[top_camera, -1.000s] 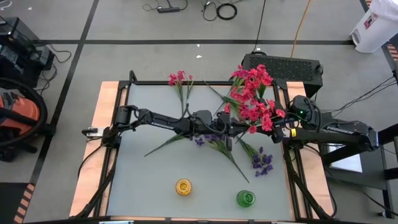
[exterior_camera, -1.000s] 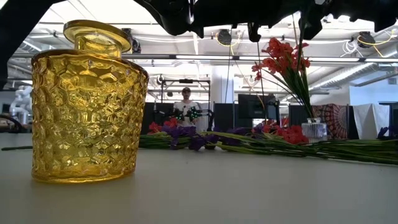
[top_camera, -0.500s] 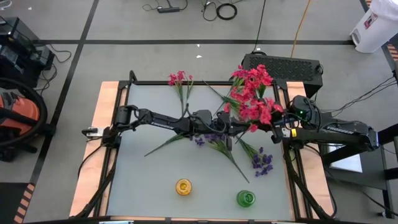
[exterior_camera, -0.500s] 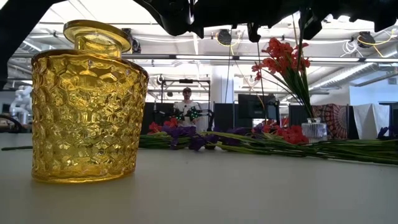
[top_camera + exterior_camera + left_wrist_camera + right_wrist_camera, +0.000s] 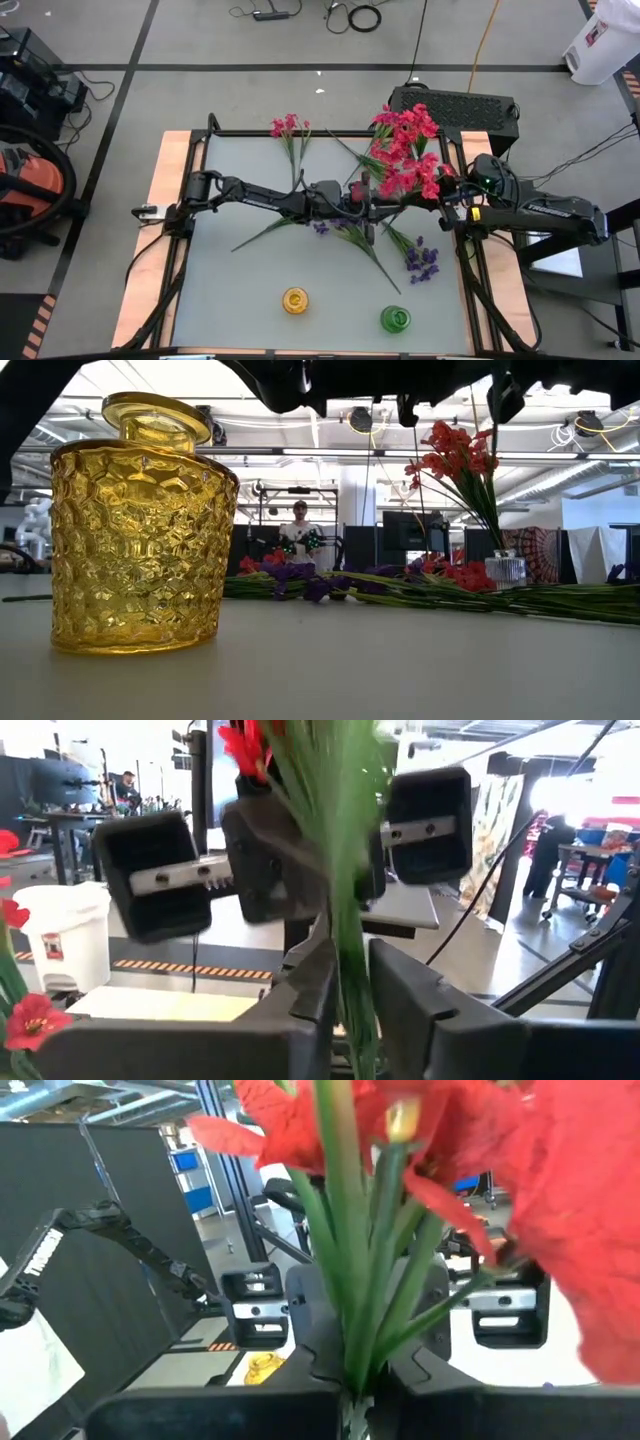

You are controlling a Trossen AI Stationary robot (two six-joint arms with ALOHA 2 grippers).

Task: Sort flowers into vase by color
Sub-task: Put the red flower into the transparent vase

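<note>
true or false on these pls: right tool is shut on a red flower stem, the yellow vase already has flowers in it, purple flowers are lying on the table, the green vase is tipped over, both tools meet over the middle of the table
1. The right tool is shut on a red flower sprig: true.
2. The yellow vase already holds flowers: false, it stands empty.
3. Purple flowers lie on the table: true.
4. The green vase is tipped over: false, it stands upright, mouth up.
5. The left tool and the right tool meet above the table's middle: false, both are at the same stems, but well right of the middle.
</note>
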